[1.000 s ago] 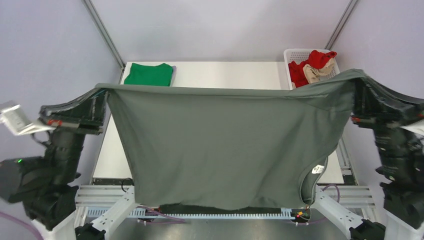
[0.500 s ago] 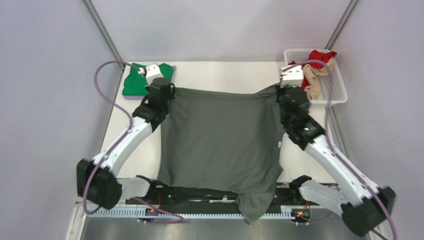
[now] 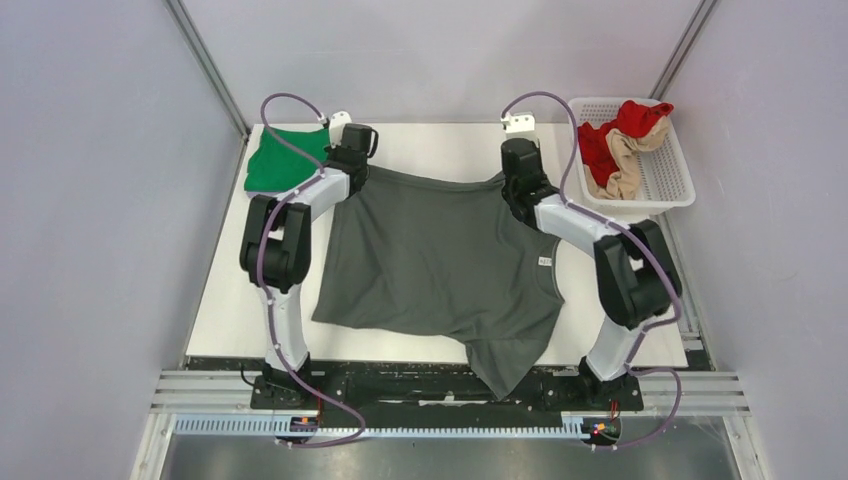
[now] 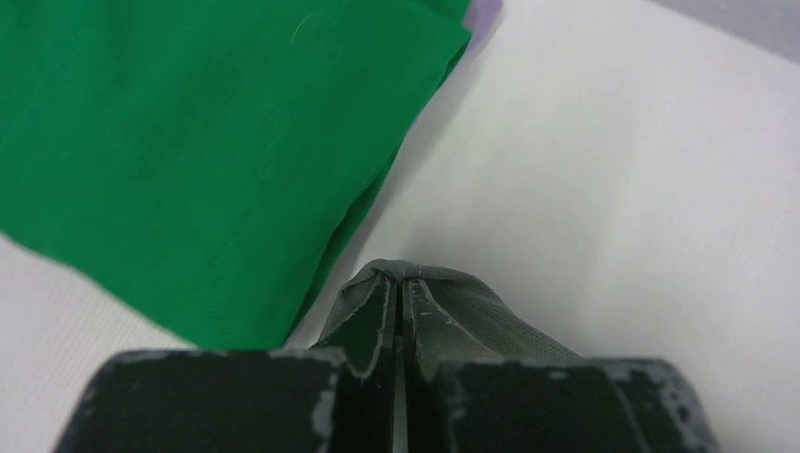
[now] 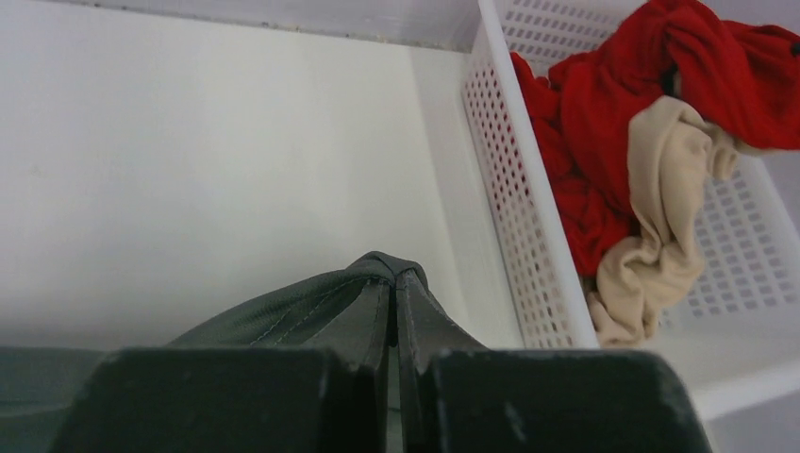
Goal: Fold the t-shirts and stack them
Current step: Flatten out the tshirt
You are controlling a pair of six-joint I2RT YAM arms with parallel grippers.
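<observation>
The dark grey t-shirt [image 3: 440, 260] lies spread over the white table, its near part hanging over the front edge. My left gripper [image 3: 353, 172] is shut on its far left corner [image 4: 443, 293]. My right gripper [image 3: 512, 185] is shut on its far right corner [image 5: 311, 307]. Both grippers are low over the table near its far side. The bright green t-shirt [image 3: 285, 158] lies folded at the far left corner, just left of my left gripper; it also shows in the left wrist view [image 4: 189, 151].
A white lattice basket [image 3: 672, 170] with red [image 3: 628, 120] and beige [image 3: 620, 165] garments stands at the far right; it also shows in the right wrist view [image 5: 509, 179]. Metal rails run along the table's front edge.
Both arms swung from holding the grey shirt stretched high to reaching far forward and down, laying the shirt out on the table. The grips have not changed.
</observation>
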